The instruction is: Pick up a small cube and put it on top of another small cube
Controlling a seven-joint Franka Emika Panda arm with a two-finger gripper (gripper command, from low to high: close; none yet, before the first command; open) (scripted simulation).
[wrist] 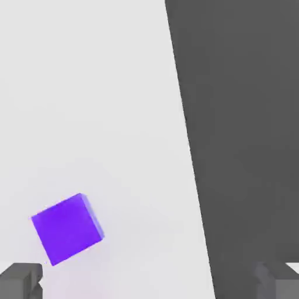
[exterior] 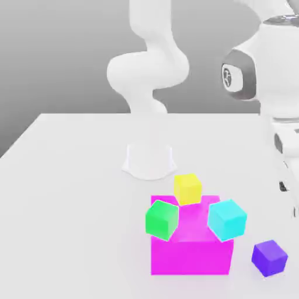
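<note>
Down on the table (exterior: 87,204), just beside the big pink block (exterior: 191,257), sits the purple cube (exterior: 270,258), so with the fingers (wrist: 22,281) wide and empty, I'd center over it and match its angle before lowering.

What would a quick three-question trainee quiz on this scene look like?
1. True or false: the violet cube rests on top of the magenta block.
2. Which cube sits nearest the exterior view's left: yellow, green or cyan?
3. Fill in: in the hand view, the gripper is ____ (open/shut).

Key: 1. False, it is on the table beside the block; 2. Green; 3. Open
</note>
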